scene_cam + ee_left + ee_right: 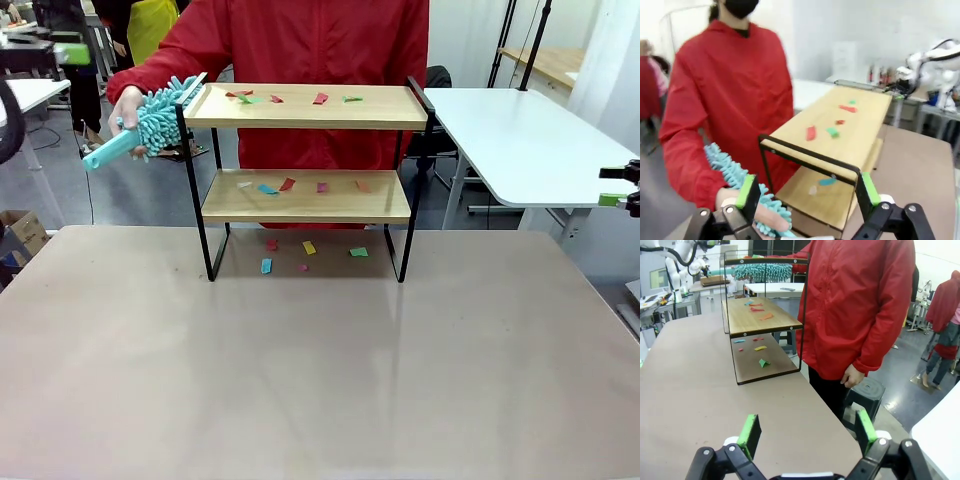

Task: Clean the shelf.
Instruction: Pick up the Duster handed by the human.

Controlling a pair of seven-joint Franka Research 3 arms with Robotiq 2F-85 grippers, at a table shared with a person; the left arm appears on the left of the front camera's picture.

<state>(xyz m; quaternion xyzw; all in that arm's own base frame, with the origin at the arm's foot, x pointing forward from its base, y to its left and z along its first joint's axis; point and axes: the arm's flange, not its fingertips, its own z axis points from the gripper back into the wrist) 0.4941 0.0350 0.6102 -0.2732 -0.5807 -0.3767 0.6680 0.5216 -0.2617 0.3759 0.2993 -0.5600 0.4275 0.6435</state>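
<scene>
The shelf (300,118) stands at the far middle of the brown table, two wooden boards in a black frame. Coloured paper scraps lie on its top board (320,98), its lower board (287,184) and the table beneath (309,247). A person in red holds a teal fluffy duster (160,115) at the shelf's left end rail. My left gripper (807,192) is open, facing that end rail (810,156) and the duster (735,175). My right gripper (807,432) is open over the table's right side, well off from the shelf (762,320); it pokes in at the edge (622,188).
The brown table (320,380) is bare in front of the shelf. A white table (520,140) stands at the back right. A dark stool (867,390) sits by the person's legs. A cardboard box (22,232) lies on the floor at left.
</scene>
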